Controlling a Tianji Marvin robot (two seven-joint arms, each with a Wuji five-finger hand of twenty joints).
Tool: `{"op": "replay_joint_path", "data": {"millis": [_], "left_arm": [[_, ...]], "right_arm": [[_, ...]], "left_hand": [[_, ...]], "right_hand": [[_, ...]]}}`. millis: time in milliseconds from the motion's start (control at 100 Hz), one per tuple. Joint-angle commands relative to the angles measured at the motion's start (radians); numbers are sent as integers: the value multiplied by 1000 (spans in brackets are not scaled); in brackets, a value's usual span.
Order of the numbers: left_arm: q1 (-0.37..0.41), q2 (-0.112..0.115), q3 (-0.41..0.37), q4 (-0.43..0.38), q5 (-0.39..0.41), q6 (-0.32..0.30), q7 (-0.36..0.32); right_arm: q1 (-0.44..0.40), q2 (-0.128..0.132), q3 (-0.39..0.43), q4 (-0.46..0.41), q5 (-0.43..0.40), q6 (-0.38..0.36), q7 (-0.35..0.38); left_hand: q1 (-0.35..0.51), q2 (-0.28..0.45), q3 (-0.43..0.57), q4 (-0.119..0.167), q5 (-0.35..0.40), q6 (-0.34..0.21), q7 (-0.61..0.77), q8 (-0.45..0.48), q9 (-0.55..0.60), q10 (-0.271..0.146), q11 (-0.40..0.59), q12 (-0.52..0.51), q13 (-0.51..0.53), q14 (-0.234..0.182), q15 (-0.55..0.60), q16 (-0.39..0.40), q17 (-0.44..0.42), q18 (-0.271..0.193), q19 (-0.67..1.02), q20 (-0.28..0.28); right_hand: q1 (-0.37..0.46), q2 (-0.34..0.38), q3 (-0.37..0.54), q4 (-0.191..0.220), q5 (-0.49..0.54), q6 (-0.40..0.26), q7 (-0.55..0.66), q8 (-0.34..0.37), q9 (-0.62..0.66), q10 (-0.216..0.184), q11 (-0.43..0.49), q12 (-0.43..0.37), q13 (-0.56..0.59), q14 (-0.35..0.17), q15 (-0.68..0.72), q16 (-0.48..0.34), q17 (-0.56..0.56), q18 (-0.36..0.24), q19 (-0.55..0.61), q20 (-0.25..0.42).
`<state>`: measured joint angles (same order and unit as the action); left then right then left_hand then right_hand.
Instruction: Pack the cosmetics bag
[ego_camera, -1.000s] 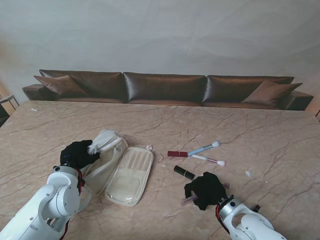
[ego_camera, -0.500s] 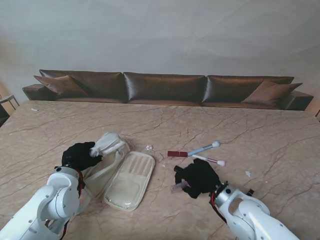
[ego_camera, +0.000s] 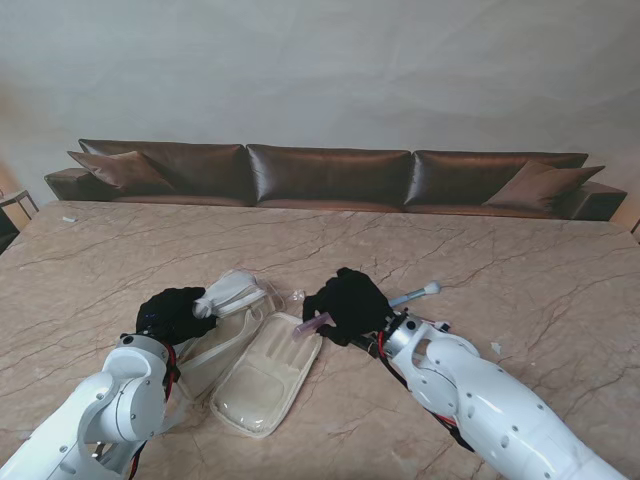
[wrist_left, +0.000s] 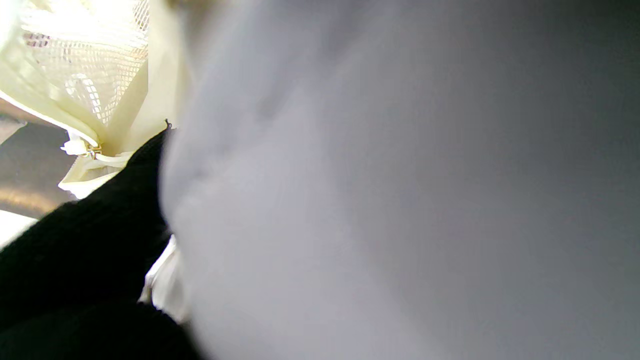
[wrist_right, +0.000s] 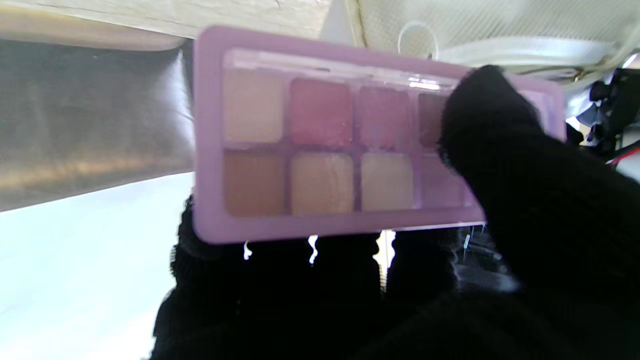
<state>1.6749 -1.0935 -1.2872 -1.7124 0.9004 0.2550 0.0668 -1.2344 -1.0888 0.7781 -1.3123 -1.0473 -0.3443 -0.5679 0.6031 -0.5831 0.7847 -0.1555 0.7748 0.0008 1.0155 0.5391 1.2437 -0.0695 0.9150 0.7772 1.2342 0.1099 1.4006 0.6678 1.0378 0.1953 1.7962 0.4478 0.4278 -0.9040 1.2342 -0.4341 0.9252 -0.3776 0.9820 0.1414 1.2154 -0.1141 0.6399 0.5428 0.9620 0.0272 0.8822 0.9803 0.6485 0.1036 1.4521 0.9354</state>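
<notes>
The right hand is closed on a lilac eyeshadow palette — in the right wrist view the thumb lies across its clear lid while the other fingers press from behind, only partly curled. From the stand's view the palette pokes out just over the far end of the open cosmetics bag, which lies flat on the marble tabletop between the two arms.

The left hand grips the bag's raised white flap, fingers folded around the fabric — the left wrist view shows mostly blurred pale material and a strip of mesh lining.

A blue-handled makeup brush lies on the tabletop just right of the right hand.
</notes>
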Motion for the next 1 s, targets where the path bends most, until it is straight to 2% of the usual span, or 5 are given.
{"op": "replay_joint_path", "data": {"millis": [0,220,460,790,990], "left_arm": [[2,-2,9,-9,-2,-1,-6],[3,-4,26,-9,-13,-4,1],[4,-5,43,-10,-21,-5,7],[12,-11,54,-26,-44,3,26],[10,-11,56,-27,-49,7,18]], "right_arm": [[33,-34,-20,3,8,-8,-10],[160,-97,-158,126,93,-38,-72],[242,-189,-281,267,182,-111,-144],[313,-314,-392,455,234,-205,-265],[322,-354,-405,506,257,-247,-292]], "left_hand": [[36,38,137,-1,-4,-96,52,20,95,-209,128,60,40,-26,54,18,35,-19,160,18],[44,57,112,-8,-18,-101,45,8,89,-206,126,64,40,-25,55,18,35,-18,159,20],[49,62,98,-4,-19,-102,46,-3,86,-203,129,71,40,-18,58,22,36,-24,167,25],[51,65,92,-3,-22,-99,47,-7,86,-201,131,77,39,-23,60,26,36,-26,169,27],[50,64,89,-3,-20,-99,46,-11,85,-200,132,82,39,-23,60,29,36,-24,169,28]], "right_hand": [[30,47,74,72,67,-100,62,25,34,-30,-11,-5,-29,-23,-11,8,-13,-6,-11,20],[56,-11,113,64,79,-193,85,60,66,-52,-6,7,-213,-51,5,37,-143,-41,-101,47],[67,-40,113,59,93,-216,85,44,103,-61,-16,-37,-238,-61,9,27,-183,-46,-145,55],[54,-70,123,44,97,-250,95,19,129,-90,-25,-71,-271,-70,-16,0,-273,-41,-252,35],[49,-70,124,42,93,-250,97,16,130,-94,-25,-73,-279,-71,-17,-6,-315,-42,-275,39]]}}
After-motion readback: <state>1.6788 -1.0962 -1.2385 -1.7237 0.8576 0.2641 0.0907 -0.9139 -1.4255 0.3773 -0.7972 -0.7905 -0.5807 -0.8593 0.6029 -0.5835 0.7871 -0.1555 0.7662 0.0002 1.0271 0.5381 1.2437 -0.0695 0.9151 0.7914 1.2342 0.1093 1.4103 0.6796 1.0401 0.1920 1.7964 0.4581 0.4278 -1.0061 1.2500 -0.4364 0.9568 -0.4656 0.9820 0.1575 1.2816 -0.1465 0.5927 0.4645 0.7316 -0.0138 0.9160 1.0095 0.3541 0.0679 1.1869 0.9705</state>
